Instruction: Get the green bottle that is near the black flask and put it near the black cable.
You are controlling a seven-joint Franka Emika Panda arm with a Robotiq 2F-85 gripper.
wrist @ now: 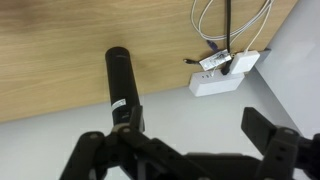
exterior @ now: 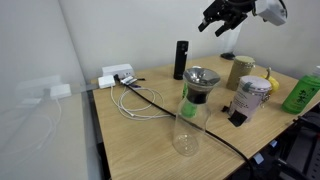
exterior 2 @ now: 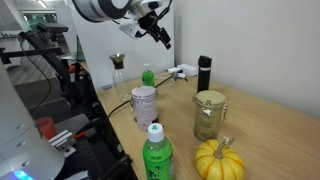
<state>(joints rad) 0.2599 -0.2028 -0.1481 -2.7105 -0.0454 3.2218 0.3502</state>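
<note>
The small green bottle stands on the wooden table behind a printed cup; I can also make it out in the other exterior view. The black flask stands upright near the table's far edge. It also shows in an exterior view and in the wrist view, seen from above. The black cable runs across the tabletop past the carafe. My gripper hangs high in the air above the table, also seen in an exterior view. Its fingers are spread open and empty.
A glass carafe with a dark dripper, a printed cup, a lidded jar, a small pumpkin and a larger green bottle stand on the table. A white power strip and looped white wires lie near the wall.
</note>
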